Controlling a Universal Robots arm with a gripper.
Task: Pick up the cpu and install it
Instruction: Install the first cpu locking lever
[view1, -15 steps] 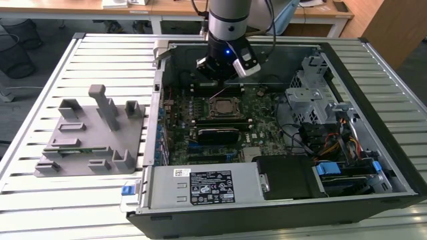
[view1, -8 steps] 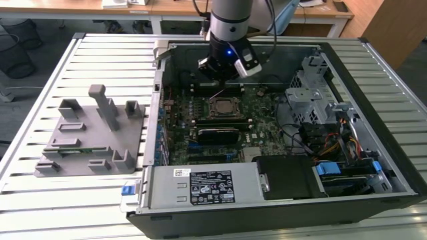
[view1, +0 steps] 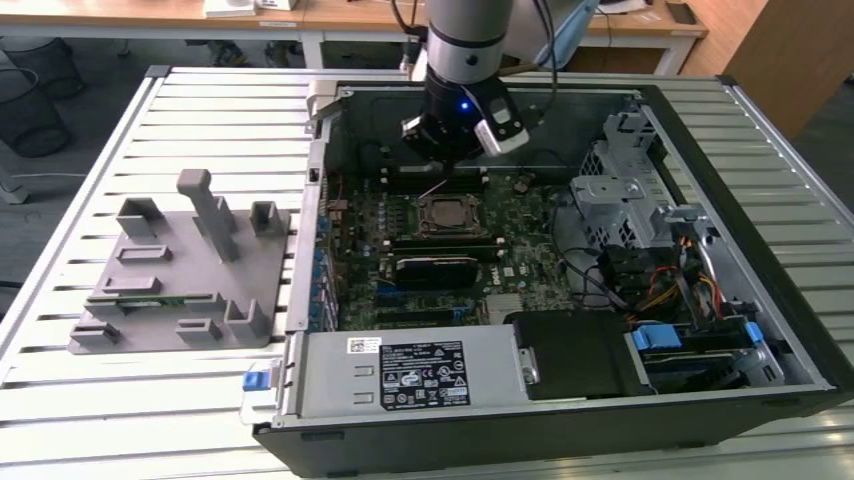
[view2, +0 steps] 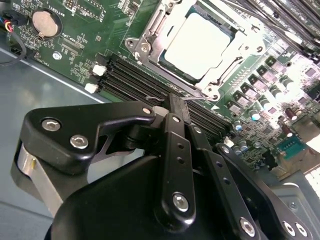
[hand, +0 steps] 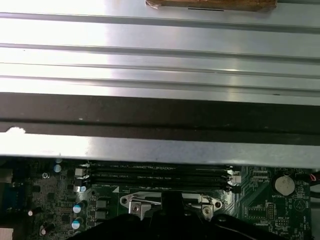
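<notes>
I am seeing even, diffuse daylight falling across the slatted table (view1: 160, 300) in the exterior view, leaving soft, faint shadows beside the grey fixture block (view1: 187, 270). The inside of the computer case (view1: 747, 330) is sitting darker, its far wall shaded. In the second wrist view, glare is washing the cpu (view2: 197, 42) nearly white, and the board's far corner is blowing out, while the gripper (view2: 172, 107) linkage up close is looking sharp. In the first wrist view, the metal slats (hand: 160, 35) are overexposing heavily, and the motherboard (hand: 260, 200) below is staying dim and slightly blurred.
</notes>
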